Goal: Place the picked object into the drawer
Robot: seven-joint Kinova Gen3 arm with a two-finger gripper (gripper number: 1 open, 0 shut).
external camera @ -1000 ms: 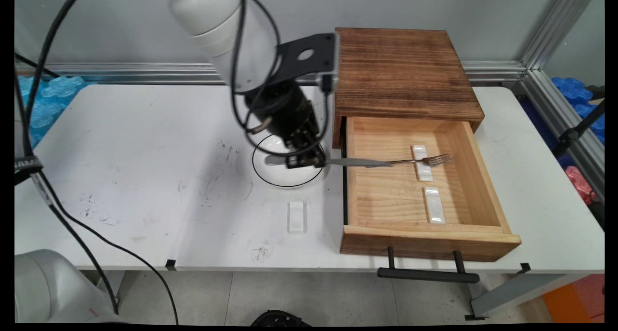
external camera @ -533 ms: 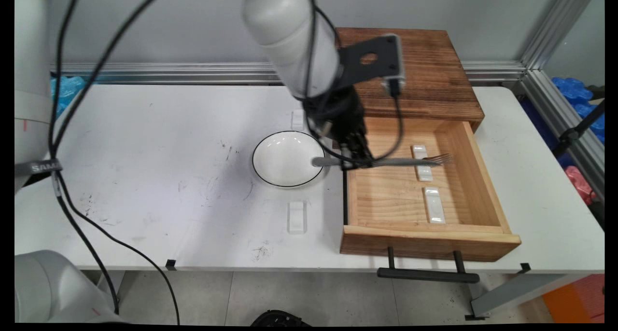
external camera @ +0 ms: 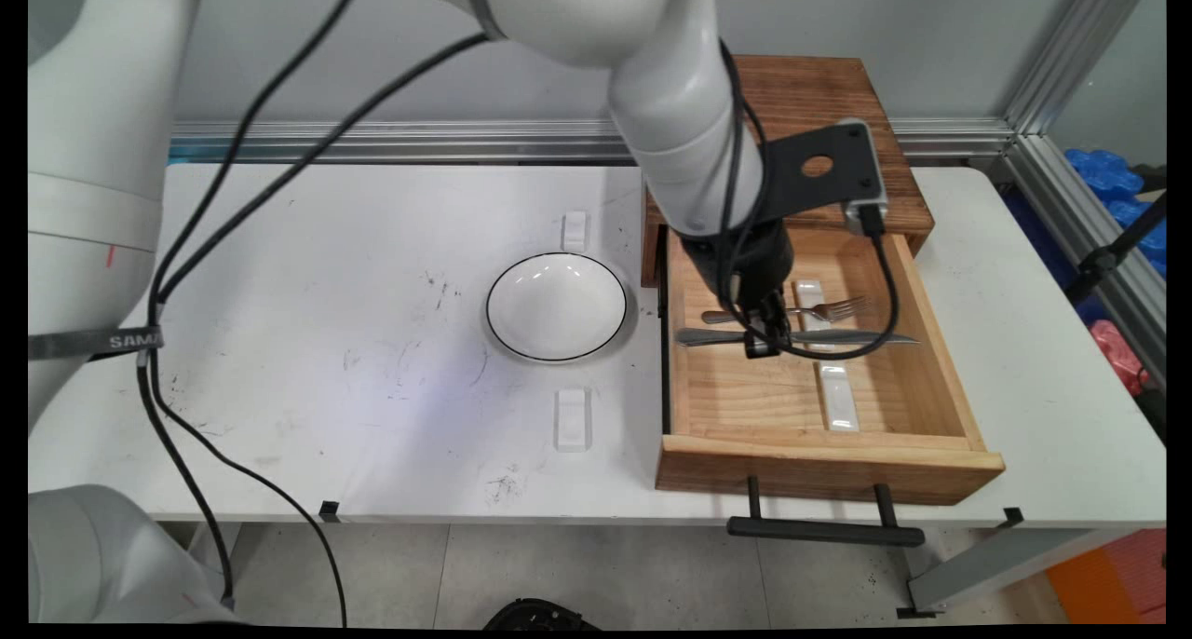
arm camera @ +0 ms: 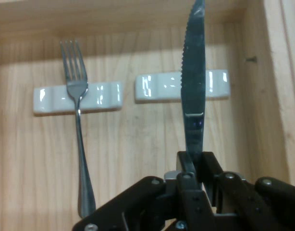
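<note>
- Fingers (arm camera: 194,166) were clamped on the knife (arm camera: 193,82) near its handle end; gripper (external camera: 762,341) sat over the open drawer (external camera: 941,341).
- Knife lay level, with its serrated blade pointing toward the drawer's right wall in the main view; the handle end reached toward the left wall.
- Seen from the hand camera, the blade crossed above the nearer rest (arm camera: 215,84). Whether the blade touched that rest could not be told.
- Fork (external camera: 819,310) lay inside the drawer just behind the knife, roughly parallel to it, neck on the farther rest (arm camera: 46,101) and tines toward the right wall.
- Both white rests lay in a row on the drawer floor, near each other but apart.
- Drawer stood pulled out of a dark wooden cabinet (external camera: 819,89) at the right of the counter (external camera: 326,248); its black handle (external camera: 824,530) overhung the near edge.
- White bowl (external camera: 557,305) with a dark rim stood on the counter left of the drawer, apart from it.
- Two small clear blocks lay on the counter, one behind the bowl (external camera: 575,230) and one before it (external camera: 573,418).
</note>
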